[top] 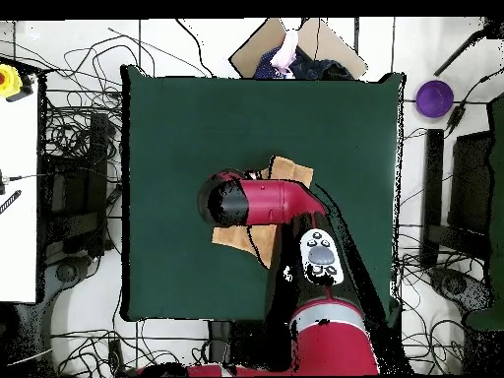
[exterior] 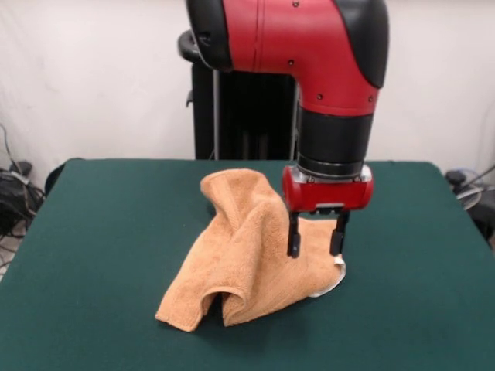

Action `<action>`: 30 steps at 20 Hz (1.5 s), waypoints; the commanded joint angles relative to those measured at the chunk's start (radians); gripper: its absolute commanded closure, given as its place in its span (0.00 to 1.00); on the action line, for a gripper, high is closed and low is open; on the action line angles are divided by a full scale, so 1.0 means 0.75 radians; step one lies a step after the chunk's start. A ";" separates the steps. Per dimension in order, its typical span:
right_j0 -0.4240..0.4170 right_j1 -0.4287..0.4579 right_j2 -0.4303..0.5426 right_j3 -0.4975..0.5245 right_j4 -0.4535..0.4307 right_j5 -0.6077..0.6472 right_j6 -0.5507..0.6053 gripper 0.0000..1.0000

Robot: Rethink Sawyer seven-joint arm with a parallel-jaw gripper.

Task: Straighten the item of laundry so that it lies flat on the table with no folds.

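Note:
The orange-tan towel (exterior: 247,255) lies crumpled in the middle of the dark green table (exterior: 93,232). It has a raised peak at its far side and a tunnel-like fold at its near edge. A bit of white shows at its right edge. My gripper (exterior: 315,249) hangs over the towel's right part with its fingers (exterior: 294,236) apart and nothing between them, their tips just above the cloth. In the overhead view the arm covers the gripper, and only parts of the towel (top: 291,171) show on the table (top: 177,128).
The robot's black pedestal (exterior: 232,116) stands behind the table's far edge. Cables and gear lie on the floor at the left (exterior: 15,193) and right (exterior: 464,185). A cardboard box (top: 295,44) sits beyond the table's top edge in the overhead view.

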 commanded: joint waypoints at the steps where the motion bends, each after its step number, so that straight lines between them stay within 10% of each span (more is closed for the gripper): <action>1: -0.003 0.062 -0.050 -0.021 0.048 0.174 0.208 0.00; 30: 0.081 0.231 -0.091 -0.320 0.073 0.352 0.250 0.00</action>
